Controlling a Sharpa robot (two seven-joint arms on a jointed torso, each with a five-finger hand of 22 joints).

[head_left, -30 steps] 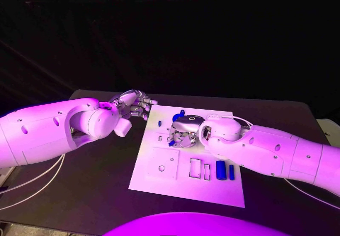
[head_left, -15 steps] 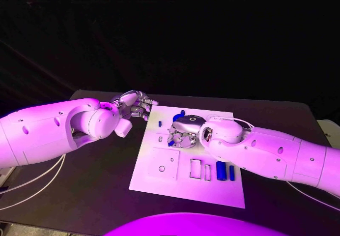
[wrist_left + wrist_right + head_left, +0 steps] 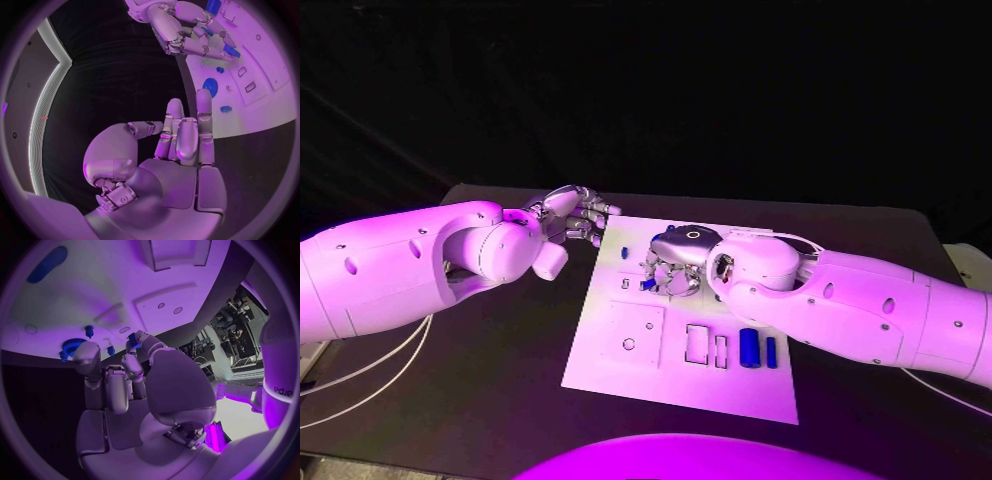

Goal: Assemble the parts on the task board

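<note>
The white task board (image 3: 678,385) lies mid-table. My right hand (image 3: 674,266) hovers over its far half with fingers curled, pinching a small blue part (image 3: 648,283) at the fingertips; the right wrist view shows that part (image 3: 132,342) between thumb and finger, just above the board (image 3: 106,285). Close by are a blue gear (image 3: 70,346) and a small blue peg (image 3: 89,331). Two blue bars (image 3: 750,346) lie near the board's right side. My left hand (image 3: 574,215) hangs off the board's far-left corner, fingers straight and holding nothing (image 3: 181,145).
The board carries raised white blocks and rectangular slots (image 3: 697,342) in its near half. A blue oblong part (image 3: 47,264) lies farther along the board. Bare black table (image 3: 473,390) surrounds the board on all sides.
My right hand has drawn a little toward the board's far edge, now covering the blue gear, with the small blue part still at its fingertips. The left hand has stayed put.
</note>
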